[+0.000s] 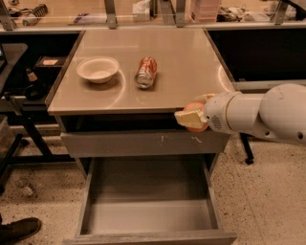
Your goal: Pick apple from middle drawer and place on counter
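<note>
My gripper (193, 116) is at the counter's front right edge, its yellowish fingers (189, 118) shut on the red-orange apple (195, 107). The apple is held at about the level of the counter's edge, mostly hidden by the fingers. The beige counter (181, 72) fills the upper middle of the view. The middle drawer (148, 215) stands pulled open below, its grey floor bare. My white arm reaches in from the right.
A white bowl (97, 70) and a dented soda can (145, 72) lying on its side sit on the counter. A shut drawer front with scuff marks (143, 142) is just under the counter. A cluttered bench (143, 12) runs behind. A shoe (19, 229) is at lower left.
</note>
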You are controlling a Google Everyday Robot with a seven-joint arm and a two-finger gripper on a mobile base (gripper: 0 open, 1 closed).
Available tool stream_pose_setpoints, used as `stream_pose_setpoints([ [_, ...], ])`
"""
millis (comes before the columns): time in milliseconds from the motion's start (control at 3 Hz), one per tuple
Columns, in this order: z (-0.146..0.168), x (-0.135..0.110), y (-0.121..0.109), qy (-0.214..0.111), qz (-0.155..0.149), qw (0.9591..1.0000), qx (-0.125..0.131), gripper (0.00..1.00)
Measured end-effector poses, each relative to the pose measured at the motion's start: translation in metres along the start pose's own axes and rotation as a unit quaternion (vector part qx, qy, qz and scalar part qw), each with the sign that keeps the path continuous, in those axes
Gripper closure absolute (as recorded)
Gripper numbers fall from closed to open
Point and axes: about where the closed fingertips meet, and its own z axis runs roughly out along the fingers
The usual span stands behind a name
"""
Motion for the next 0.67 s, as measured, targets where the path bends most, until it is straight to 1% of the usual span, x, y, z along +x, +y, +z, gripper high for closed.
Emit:
stream_pose_setpoints([
  [333, 0.007, -0.004, -0.004, -0.001, 0.007, 1.0000, -0.003, 1.00],
  [667, 0.021, -0.020, -0.020, -0.005, 0.015, 0.9999, -0.005, 1.00],
])
